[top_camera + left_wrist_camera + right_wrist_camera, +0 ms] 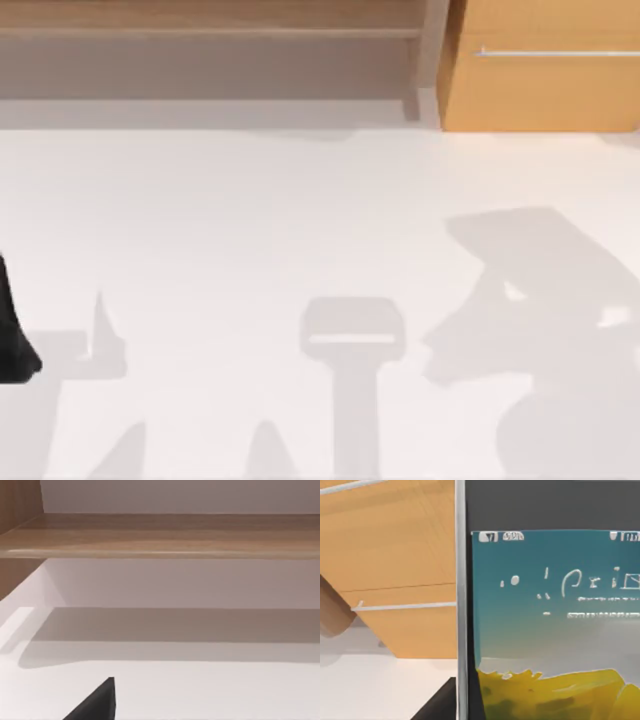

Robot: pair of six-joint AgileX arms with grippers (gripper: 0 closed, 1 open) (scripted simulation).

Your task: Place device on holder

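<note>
Bright, even light washes my white table (250, 220), with no glare. Soft grey shadows of my arms fall on its near half, largest at the right. A dim band lies under the far wooden shelf (165, 535). The phone (550, 630) screen close to my right wrist looks blurred.

The device (550, 625), close up in the right half of the right wrist view, has a lit screen with a row of small white status marks along its upper edge and a line of larger white characters across the middle of the frame. None of these can be made out as letters or numbers. No other writing can be read.
</note>
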